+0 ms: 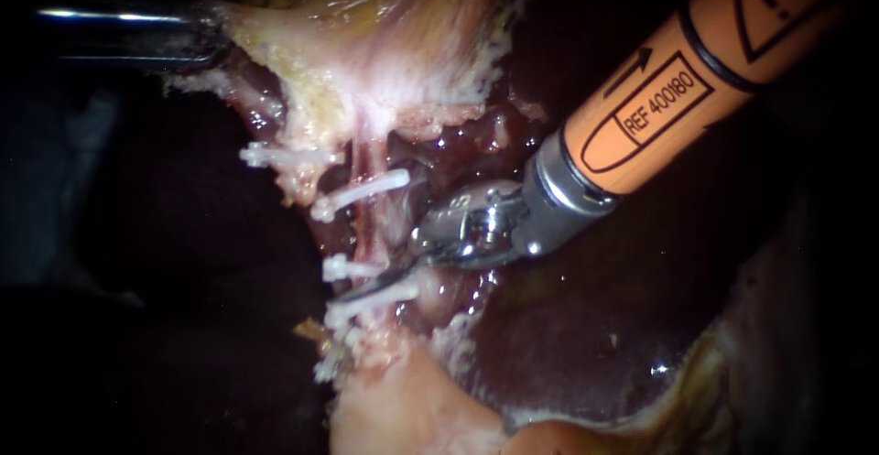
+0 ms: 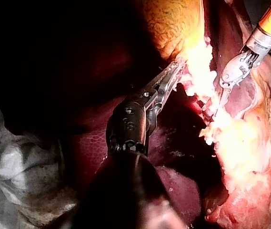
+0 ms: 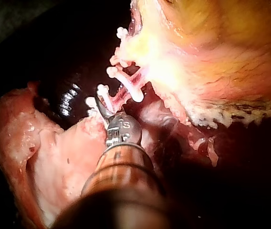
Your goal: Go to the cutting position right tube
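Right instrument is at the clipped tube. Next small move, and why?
Probably ease the orange-shafted right instrument slightly further across the thin pink tube, staying between the two white plastic clips flanking its tip. Its tip sits at that gap, but whether it spans the tube is unclear.

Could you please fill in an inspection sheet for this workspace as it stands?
Surface: liver, dark, wet and glossy, lying under the work area.
Job's things: tube running down from the pale tissue; white clips sit across it.
Clutter: nothing seen.
Instruments: left instrument shut on the pale tissue, holding it taut; right instrument has its tip at the tube, among the lower clips.
Cables: nothing seen.
Surroundings: dark; crumpled grey cloth beside the left instrument's shaft.
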{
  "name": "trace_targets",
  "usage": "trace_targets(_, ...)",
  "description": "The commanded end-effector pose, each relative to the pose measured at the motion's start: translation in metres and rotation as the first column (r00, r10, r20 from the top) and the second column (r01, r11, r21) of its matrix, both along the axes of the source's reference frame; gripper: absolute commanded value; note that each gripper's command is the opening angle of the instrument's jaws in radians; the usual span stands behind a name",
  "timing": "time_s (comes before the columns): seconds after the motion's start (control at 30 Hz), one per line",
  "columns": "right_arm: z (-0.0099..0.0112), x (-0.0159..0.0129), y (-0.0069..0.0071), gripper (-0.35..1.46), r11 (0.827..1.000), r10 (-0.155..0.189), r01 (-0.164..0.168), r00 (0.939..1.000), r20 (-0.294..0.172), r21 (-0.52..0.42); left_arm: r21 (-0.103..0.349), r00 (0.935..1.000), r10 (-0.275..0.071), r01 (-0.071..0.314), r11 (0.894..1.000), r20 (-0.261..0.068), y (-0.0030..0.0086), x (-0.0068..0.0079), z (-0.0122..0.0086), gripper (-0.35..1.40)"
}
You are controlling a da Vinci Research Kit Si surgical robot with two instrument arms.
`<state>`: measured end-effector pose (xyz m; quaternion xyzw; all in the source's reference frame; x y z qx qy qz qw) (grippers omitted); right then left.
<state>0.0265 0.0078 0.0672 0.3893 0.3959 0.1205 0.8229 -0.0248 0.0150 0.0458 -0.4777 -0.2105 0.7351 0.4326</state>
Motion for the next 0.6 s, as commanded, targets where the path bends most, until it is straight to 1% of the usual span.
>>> trace_targets(0.03,0.0,0.0,0.0,0.37,1.0,0.0,0.0,1.0,0.0,0.0,0.0,1.0,-0.001,0.001,1.0,0.0,0.0,0.0,-0.0001,-0.35)
trace_targets(0.07,0.0,0.0,0.0,0.37,1.0,0.0,0.0,1.0,0.0,0.0,0.0,1.0,-0.001,0.001,1.0,0.0,0.0,0.0,-0.0001,-0.35)
trace_targets(0.13,0.0,0.0,0.0,0.44,1.0,0.001,-0.001,1.0,-0.003,0.001,0.0,1.0,-0.001,0.001,1.0,0.0,0.0,0.0,-0.0001,-0.35)
trace_targets(0.17,0.0,0.0,0.0,0.52,1.0,0.001,-0.001,1.0,-0.003,0.001,0.0,1.0,-0.001,0.001,1.0,0.0,0.0,0.0,-0.0001,-0.35)
trace_targets(0.2,0.0,0.0,0.0,0.74,1.0,0.004,-0.004,1.0,-0.007,0.002,0.0,1.0,-0.001,0.001,1.0,0.0,0.0,0.0,-0.0001,-0.35)
trace_targets(0.23,0.0,0.0,0.0,0.91,1.0,0.007,-0.007,0.9999,-0.012,0.004,0.0,1.0,-0.001,0.001,1.0,0.0,0.0,0.0,-0.0001,-0.35)
trace_targets(0.3,0.0,0.0,0.0,1.16,1.0,0.017,-0.017,0.9994,-0.03,0.01,0.0,1.0,-0.001,0.001,1.0,0.0,0.0,0.0,-0.0001,-0.35)
trace_targets(0.33,0.0,0.0,0.0,1.23,1.0,0.023,-0.022,0.999,-0.04,0.013,0.0,1.0,0.0,0.0,1.0,0.0,0.0,0.0,-0.0001,-0.35)
trace_targets(0.4,-0.0001,0.0,-0.0001,1.33,0.999,0.028,-0.027,0.9982,-0.053,0.019,0.0,1.0,0.0,0.0,1.0,0.0,0.0,0.0001,-0.0001,-0.35)
trace_targets(0.5,-0.0001,0.0,-0.0001,1.43,0.999,0.041,-0.041,0.998,-0.048,0.009,0.0,1.0,0.0,0.0,1.0,0.0,0.0,0.0001,-0.0001,-0.35)
trace_targets(0.53,-0.0001,-0.0001,-0.0001,1.43,0.999,0.046,-0.046,0.9979,-0.046,0.006,0.0,1.0,0.0,0.0,1.0,0.0,0.0,0.0001,-0.0001,-0.35)
trace_targets(0.6,-0.0001,-0.0002,-0.0001,1.43,0.999,0.045,-0.045,0.9979,-0.047,0.006,0.0,1.0,0.0,0.0,1.0,0.0,0.0,0.0001,-0.0001,-0.35)
